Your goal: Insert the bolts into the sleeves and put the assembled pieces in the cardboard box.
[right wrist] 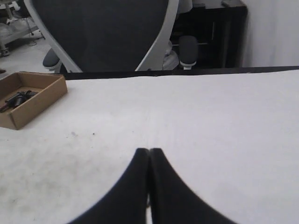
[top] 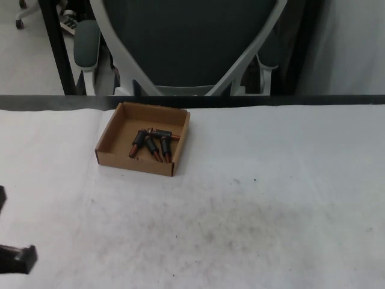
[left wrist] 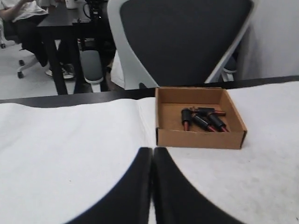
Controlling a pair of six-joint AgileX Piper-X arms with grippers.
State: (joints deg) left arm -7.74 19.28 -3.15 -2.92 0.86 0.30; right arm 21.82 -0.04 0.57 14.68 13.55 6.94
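**Both claws clenched on nothing, pieces lying in the box**

The cardboard box [top: 135,161] sits open-topped on the left half of the bench, close to its far edge and just in front of a dark office chair [top: 186,42] with a pale frame. Inside it lies a small cluster of assembled pieces [top: 153,143]: black sleeves with reddish bolt ends poking out. They lie on their sides, touching and partly crossing one another, toward the right side of the box floor. I cannot count them for certain from here.

The left wrist view shows the left gripper [left wrist: 152,150] low over the white cover [left wrist: 70,140]. Its two black fingers are pressed tight together with nothing between them. The box [left wrist: 201,138] stands beyond it and well apart, with the pieces [left wrist: 204,119] plain to see inside and the chair [left wrist: 182,42] behind.

The right gripper [right wrist: 149,150] is clenched the same way, finger against finger and holding nothing, over a bare stretch of the cover [right wrist: 210,116]. From there the box [right wrist: 32,105] lies far off to one side, with the pieces [right wrist: 16,99] just visible over its wall.

In the high view, faint dark smudges [top: 240,223] mark the cover [top: 289,156] near the middle. A dark part of an arm [top: 17,257] shows at the near left corner.
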